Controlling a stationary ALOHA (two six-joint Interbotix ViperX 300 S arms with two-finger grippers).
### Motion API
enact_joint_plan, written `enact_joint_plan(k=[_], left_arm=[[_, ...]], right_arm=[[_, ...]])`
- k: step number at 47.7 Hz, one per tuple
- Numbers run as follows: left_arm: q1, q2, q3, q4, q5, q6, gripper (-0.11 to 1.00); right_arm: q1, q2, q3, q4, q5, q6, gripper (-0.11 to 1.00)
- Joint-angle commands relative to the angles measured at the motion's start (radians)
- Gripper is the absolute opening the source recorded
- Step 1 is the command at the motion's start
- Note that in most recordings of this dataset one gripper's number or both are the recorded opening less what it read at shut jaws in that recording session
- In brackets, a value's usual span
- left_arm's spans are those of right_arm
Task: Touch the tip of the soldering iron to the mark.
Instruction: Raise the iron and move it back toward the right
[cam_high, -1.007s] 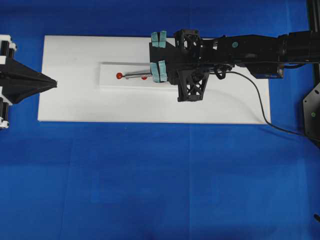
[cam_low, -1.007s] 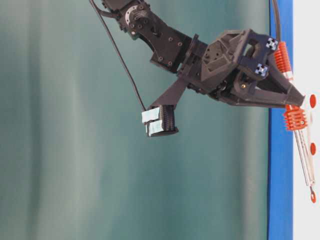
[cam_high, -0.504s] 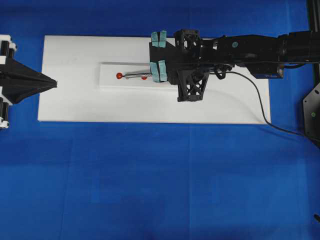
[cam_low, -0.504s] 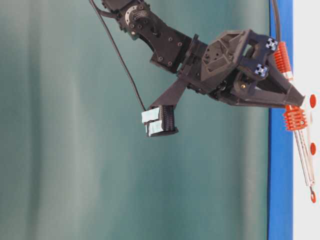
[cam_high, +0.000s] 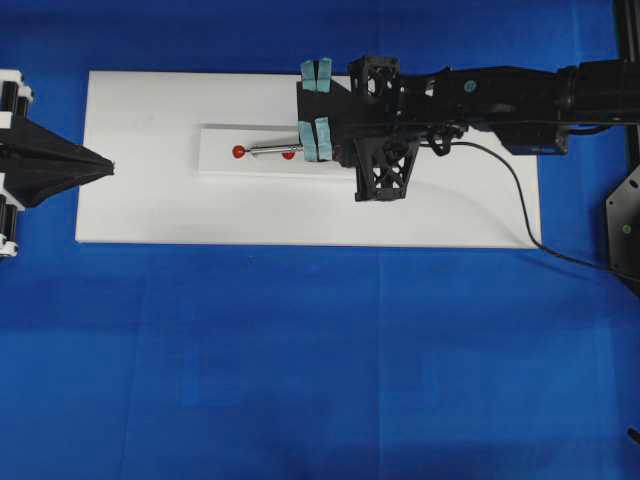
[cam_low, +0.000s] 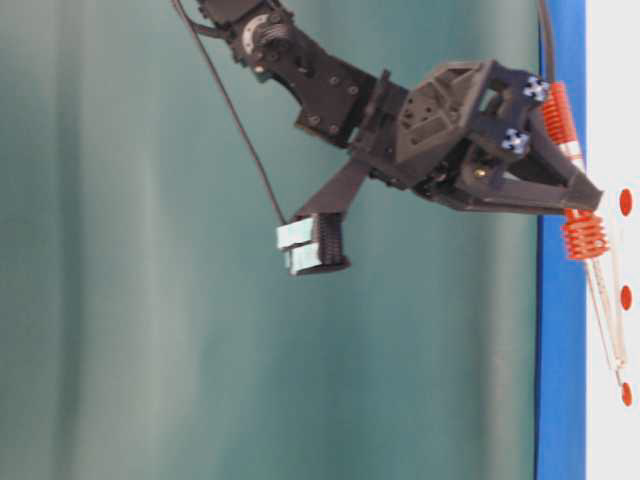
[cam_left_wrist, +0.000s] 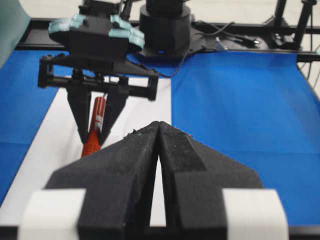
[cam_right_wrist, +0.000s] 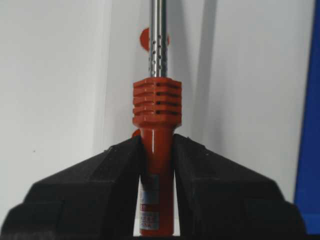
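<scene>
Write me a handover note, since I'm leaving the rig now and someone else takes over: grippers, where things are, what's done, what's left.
Right gripper: shut on the iron, gripping its red-orange handle, shaft pointing away from the arm.
Left gripper: shut, empty, parked at the board's left edge.
Iron: over the raised white strip on the board. From overhead its tip sits at the left red mark; the side view puts the tip at the lowest mark too, but contact cannot be confirmed.
Done: iron picked up and brought to the mark.
Left: confirm or complete the touch.
</scene>
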Motion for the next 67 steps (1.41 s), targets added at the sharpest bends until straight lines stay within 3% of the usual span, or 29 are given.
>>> enact_joint_plan(k=[1,17,32,67], left_arm=[[0.002,0.008,-0.008,0.000,-0.009,0.000,0.00],[0.002,0.008,-0.008,0.000,-0.009,-0.002,0.00],[0.002,0.008,-0.008,0.000,-0.008,-0.002,0.00],[0.002,0.008,-0.008,0.000,-0.009,-0.008,0.00]], right_arm=[[0.002,-0.064,-0.040,0.002,0.021,0.002,0.06],[0.002,-0.170,-0.121,-0.008,0.183,0.002,0.06],[0.002,-0.181,-0.124,-0.011,0.198,-0.002,0.06],[-0.028,-0.325,0.058,-0.011,0.290,0.015,0.06]])
